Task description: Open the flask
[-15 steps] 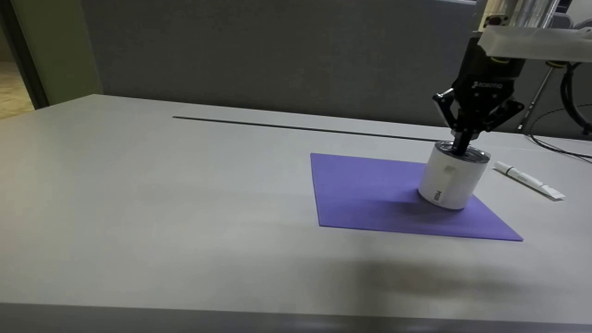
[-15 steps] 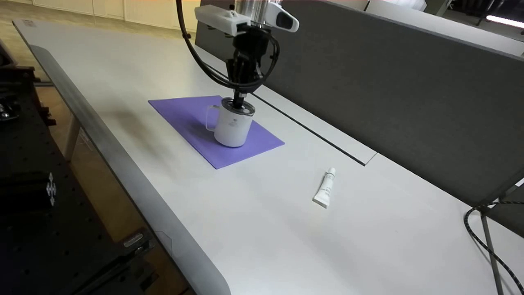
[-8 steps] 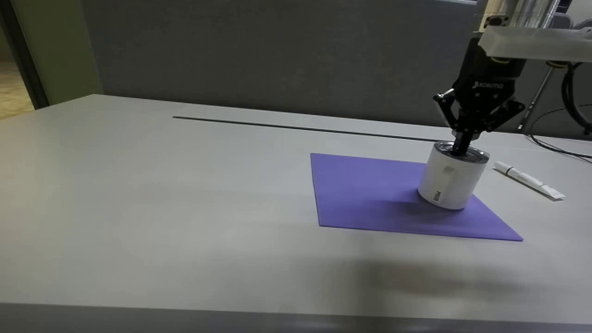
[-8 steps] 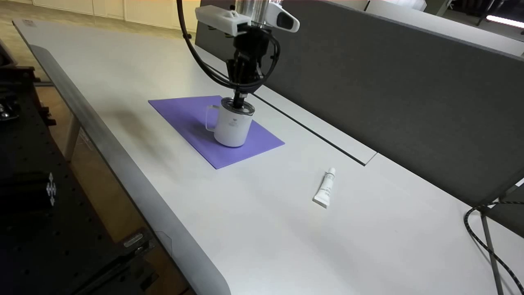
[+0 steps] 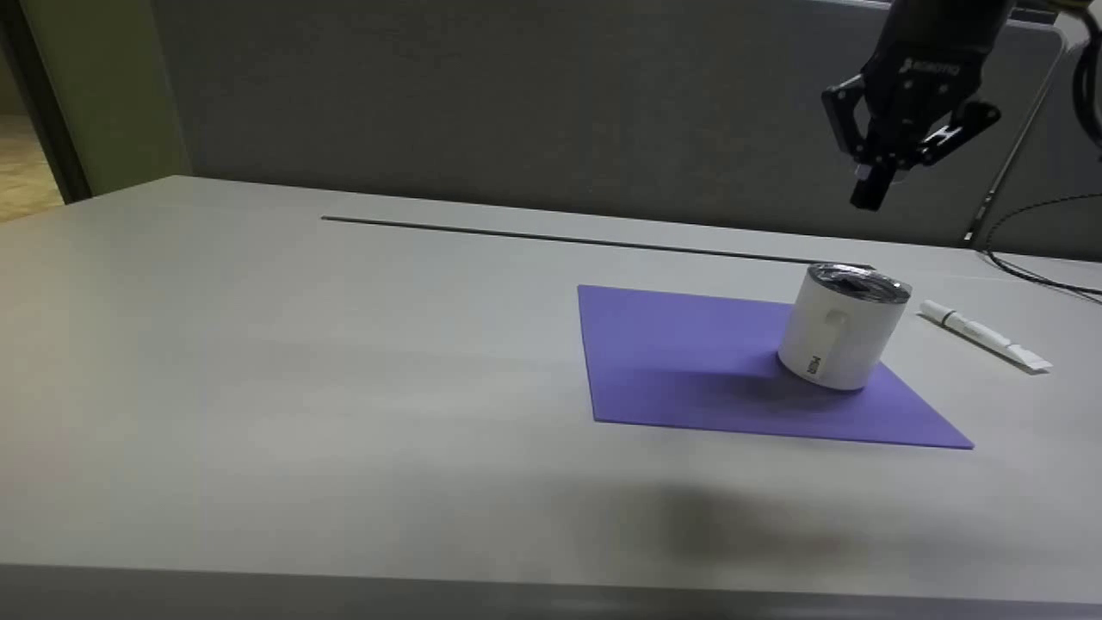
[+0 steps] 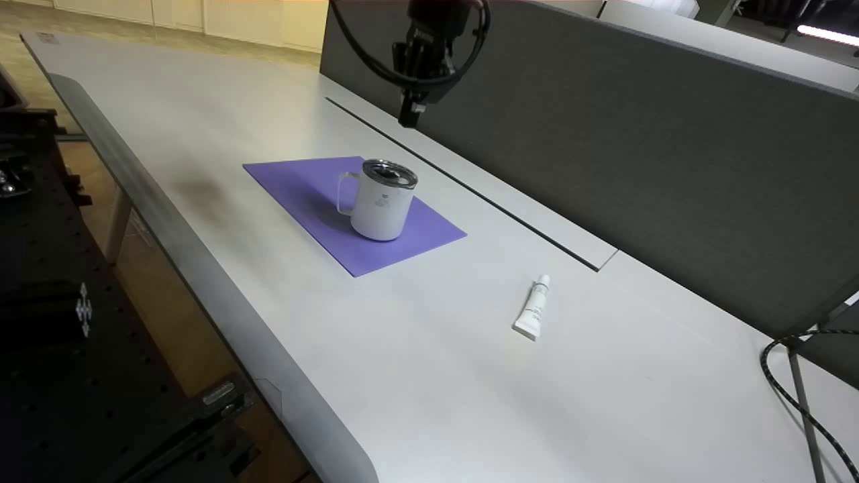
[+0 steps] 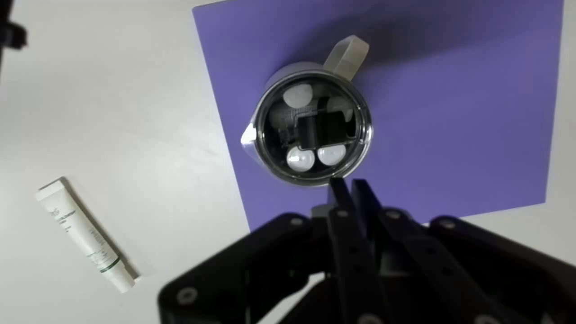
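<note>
The flask (image 5: 839, 349) is a squat white mug with a clear, silvery-rimmed lid. It stands upright on the purple mat and shows in both exterior views (image 6: 380, 213). In the wrist view its lid (image 7: 280, 118) is seated on top, with a dark tab (image 7: 320, 129) across the middle; I cannot tell whether the drinking hole is open. The handle (image 7: 346, 56) points away from my gripper. My gripper (image 5: 871, 196) is in the air above the flask, apart from the lid. Its fingers (image 7: 348, 179) are almost together, with a thin gap and nothing between them.
The purple mat (image 5: 663, 362) lies under the flask on the white table. A white tube (image 6: 533, 308) lies on the table beside the mat, also seen in the wrist view (image 7: 83, 231). A dark partition (image 5: 482, 103) stands behind, with a cable (image 5: 1033, 275) near it.
My gripper's fingertips were down on the flask's lid. Now they have risen well above it and the wrist has tilted. The flask, its lid and the mat have not visibly moved.
</note>
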Action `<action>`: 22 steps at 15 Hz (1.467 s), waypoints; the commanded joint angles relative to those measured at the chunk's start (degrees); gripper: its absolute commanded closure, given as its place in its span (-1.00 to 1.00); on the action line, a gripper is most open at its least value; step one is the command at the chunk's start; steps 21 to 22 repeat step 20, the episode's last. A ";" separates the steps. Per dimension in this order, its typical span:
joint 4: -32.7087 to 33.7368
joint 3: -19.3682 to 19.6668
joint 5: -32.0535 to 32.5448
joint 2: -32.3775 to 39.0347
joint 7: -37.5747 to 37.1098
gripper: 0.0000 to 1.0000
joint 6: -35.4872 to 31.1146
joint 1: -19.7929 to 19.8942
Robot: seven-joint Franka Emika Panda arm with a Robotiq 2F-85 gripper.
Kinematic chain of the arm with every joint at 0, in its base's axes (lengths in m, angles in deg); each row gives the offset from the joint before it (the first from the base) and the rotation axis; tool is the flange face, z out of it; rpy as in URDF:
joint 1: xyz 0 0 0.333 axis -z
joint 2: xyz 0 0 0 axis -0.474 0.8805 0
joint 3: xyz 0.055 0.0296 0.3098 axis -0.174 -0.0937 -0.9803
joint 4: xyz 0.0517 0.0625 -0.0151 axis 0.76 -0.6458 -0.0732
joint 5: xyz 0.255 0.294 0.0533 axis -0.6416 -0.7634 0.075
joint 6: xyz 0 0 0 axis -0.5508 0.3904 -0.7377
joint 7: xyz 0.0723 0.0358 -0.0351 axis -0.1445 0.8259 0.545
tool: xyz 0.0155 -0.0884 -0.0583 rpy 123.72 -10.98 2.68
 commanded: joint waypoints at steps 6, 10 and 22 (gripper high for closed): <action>3.11 0.72 4.63 -6.45 0.27 -0.47 14.37 1.43; 3.07 0.86 6.00 -6.55 -0.01 -0.97 14.72 1.63; 2.16 0.69 6.56 -6.14 0.25 -1.00 14.34 1.53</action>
